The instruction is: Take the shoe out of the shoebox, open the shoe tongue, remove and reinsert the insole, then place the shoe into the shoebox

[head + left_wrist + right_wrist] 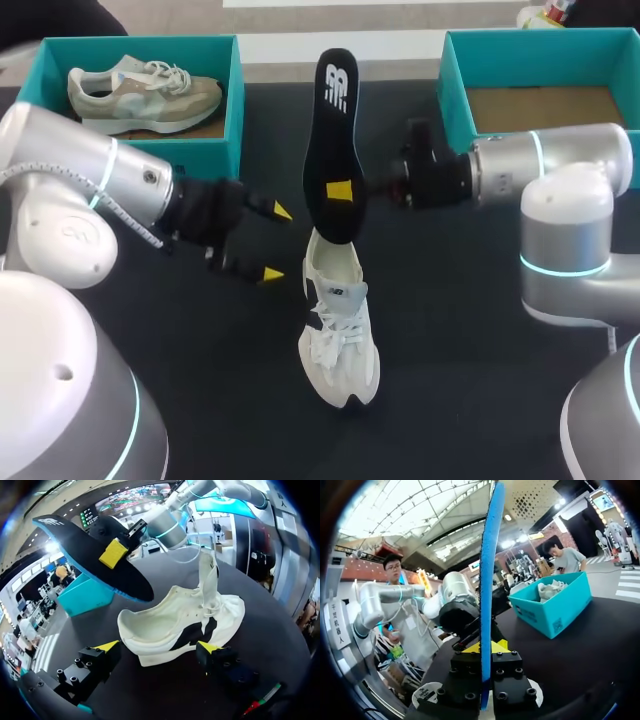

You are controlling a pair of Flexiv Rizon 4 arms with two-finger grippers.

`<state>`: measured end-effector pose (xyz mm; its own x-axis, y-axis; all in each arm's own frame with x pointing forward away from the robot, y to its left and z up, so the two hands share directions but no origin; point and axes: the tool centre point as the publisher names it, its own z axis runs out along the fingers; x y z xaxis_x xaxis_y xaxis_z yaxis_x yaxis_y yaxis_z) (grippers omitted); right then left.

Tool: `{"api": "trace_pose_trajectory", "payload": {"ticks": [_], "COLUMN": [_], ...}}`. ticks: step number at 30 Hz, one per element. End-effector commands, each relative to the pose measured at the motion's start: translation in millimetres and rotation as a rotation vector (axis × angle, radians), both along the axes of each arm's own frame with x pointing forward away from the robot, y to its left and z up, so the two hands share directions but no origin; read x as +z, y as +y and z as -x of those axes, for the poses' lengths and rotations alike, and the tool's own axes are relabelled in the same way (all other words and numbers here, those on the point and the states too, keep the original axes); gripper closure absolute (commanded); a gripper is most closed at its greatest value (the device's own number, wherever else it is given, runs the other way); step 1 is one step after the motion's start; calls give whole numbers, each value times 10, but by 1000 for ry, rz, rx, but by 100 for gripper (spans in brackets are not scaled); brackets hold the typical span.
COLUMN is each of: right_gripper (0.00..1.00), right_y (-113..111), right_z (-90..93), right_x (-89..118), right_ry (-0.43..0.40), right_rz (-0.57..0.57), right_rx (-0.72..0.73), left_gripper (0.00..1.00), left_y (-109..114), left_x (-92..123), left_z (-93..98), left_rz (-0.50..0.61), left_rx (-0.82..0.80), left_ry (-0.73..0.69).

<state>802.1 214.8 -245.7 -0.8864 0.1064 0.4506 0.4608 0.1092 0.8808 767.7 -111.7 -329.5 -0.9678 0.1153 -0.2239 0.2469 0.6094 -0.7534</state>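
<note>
A white shoe point(340, 345) stands in the middle of the table point(470, 340), toe toward the near edge. The right gripper point(344, 190) is clamped on a black insole point(335, 130), held upright above the heel. The left gripper point(277, 242), fingers apart, hovers beside the heel. Teal shoeboxes point(236, 110) sit at both far corners.

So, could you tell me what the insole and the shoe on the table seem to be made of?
Insole: probably foam, thin, matte black face, blue edge in the right wrist view. Shoe: seemingly soft fabric or mesh, matte off-white, with cloth laces; exact material unclear.
</note>
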Motion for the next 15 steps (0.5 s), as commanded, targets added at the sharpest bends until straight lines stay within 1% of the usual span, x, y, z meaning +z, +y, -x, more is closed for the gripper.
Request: {"api": "trace_pose_trajectory", "payload": {"ticks": [1,2,6,12,15], "right_gripper": [100,100,100,100,100], "right_y": [52,50,44,63,73], "right_z": [0,0,-9,-22,-23], "right_x": [-92,-113,-219,-274,-292], "right_ry": [-12,-31,-12,-21,-49], "right_rz": [14,18,7,3,4], "right_rx": [-6,-10,-6,-4,-8], "left_gripper": [0,0,0,0,0], "left_y": [-20,-21,-44,-97,-129], "left_x": [-43,-51,-67,-135,-162], "left_z": [-63,-67,-97,-72,-58], "left_rz": [-17,-13,-14,-17,-12], "left_rx": [10,26,52,81,86], "left_ry": [2,-1,4,28,37]}}
